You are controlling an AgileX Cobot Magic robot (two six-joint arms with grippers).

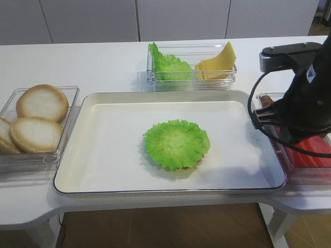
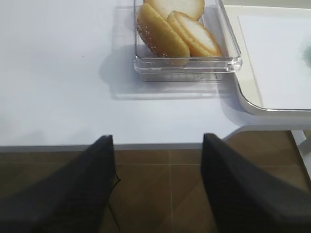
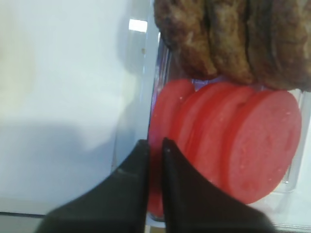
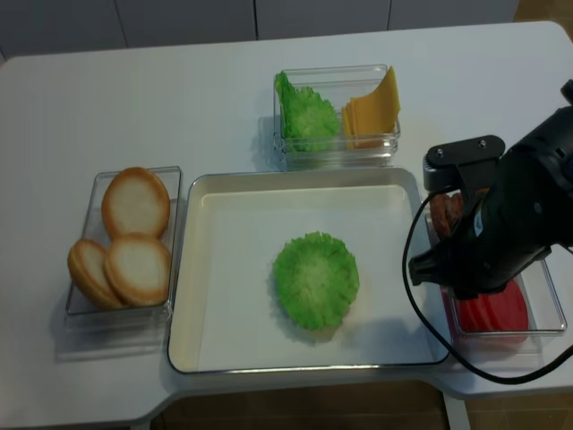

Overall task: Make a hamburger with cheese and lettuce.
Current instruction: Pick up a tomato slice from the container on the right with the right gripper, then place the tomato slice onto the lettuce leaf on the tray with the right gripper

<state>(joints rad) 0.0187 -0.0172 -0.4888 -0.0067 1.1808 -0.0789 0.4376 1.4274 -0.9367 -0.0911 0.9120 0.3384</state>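
**Right arm over the tomato bin while the cheese sits untouched**

The tray (image 1: 77, 155) fills the middle of the table, and the hamburger (image 1: 177, 144) lies on it a little right of centre: a pale bun base almost hidden under the lettuce (image 4: 315, 278), whose frilly rim overhangs all round. No cheese is on the stack yet. The cheese (image 1: 216, 63) stands as leaning yellow slices in the far clear box, right of an upright bunch of green leaves (image 1: 168, 66).

The main risk, as I judge it, is a wrong ingredient. The right arm hangs over the clear bin at the right edge, where tomato slices (image 3: 233, 145) and meat patties (image 3: 233, 39) are stacked, well apart from the cheese. A pick here would add something the task does not ask for. A second risk is the bin wall: the fingertips sit right at its left edge and could catch or drag it.

The right gripper (image 3: 154, 145) has its fingers nearly together, a thin slit between them, seemingly pinching the leftmost tomato slice at its edge; whether it truly grips I cannot tell.

The left gripper (image 2: 158, 145) hangs wide apart and empty off the near edge of the table, near the bun halves (image 2: 177, 29) in their box.
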